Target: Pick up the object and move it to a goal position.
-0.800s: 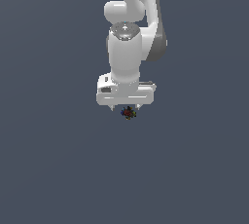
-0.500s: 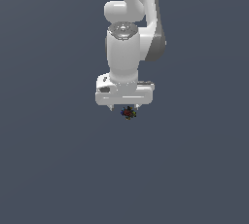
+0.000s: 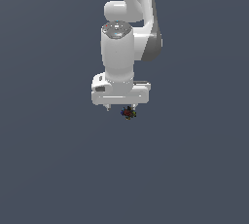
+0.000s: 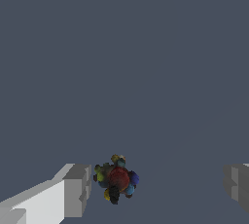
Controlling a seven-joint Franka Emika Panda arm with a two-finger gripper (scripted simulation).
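Note:
The object (image 3: 128, 113) is a tiny dark lumpy thing with red, green, blue and yellow specks. In the exterior view it sits just under my white gripper (image 3: 122, 107). In the wrist view the object (image 4: 116, 179) lies between the fingers of the gripper (image 4: 156, 188), close beside one finger (image 4: 77, 190) and far from the other (image 4: 236, 187). The fingers stand wide apart and neither visibly touches it. The gripper is open and points straight down.
A plain dark grey-blue surface (image 3: 58, 169) fills both views. The white arm (image 3: 127, 4) rises above the gripper to the upper edge of the exterior view. No goal marker or other object shows.
The arm's wrist has shifted very slightly toward the exterior view's left. The object stays where it was under the gripper.

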